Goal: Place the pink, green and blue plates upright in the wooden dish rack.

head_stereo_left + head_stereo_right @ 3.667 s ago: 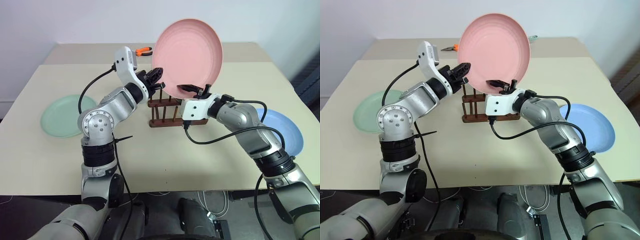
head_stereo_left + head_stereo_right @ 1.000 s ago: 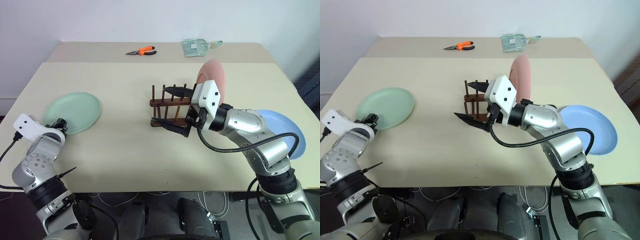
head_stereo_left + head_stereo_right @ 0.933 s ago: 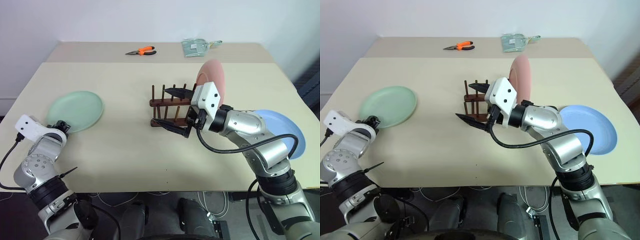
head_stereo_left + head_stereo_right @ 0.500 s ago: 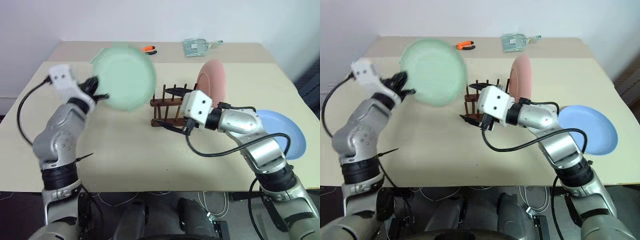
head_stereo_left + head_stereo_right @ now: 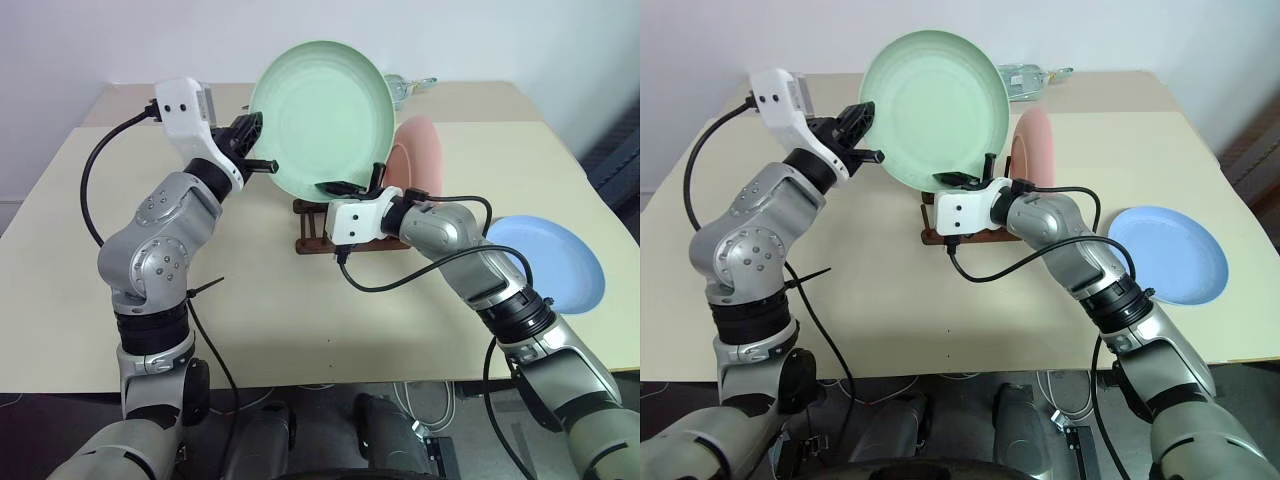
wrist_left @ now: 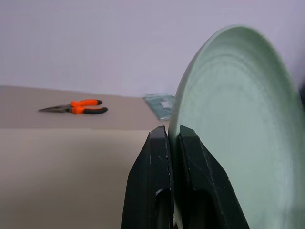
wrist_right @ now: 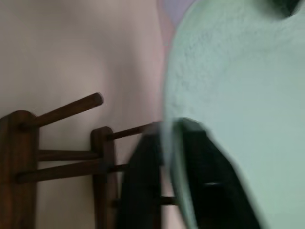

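Note:
The green plate (image 5: 318, 105) is held upright in the air above the wooden dish rack (image 5: 318, 240). My left gripper (image 5: 258, 160) is shut on its left rim; in the left wrist view both fingers (image 6: 151, 181) pinch the rim of the green plate (image 6: 238, 133). My right gripper (image 5: 345, 187) is shut on the plate's lower rim, just over the rack's pegs (image 7: 62, 112). The pink plate (image 5: 412, 150) stands upright at the right end of the rack. The blue plate (image 5: 550, 262) lies flat on the table at the right.
Orange-handled pliers (image 6: 76, 106) and a clear plastic packet (image 6: 159, 102) lie on the far part of the table. The table's right edge runs just past the blue plate. Black cables hang from both arms.
My left gripper lifted the green plate off the table's left side and swung it up and right over the rack. My right gripper rolled, moved in and shut on the plate's lower rim.

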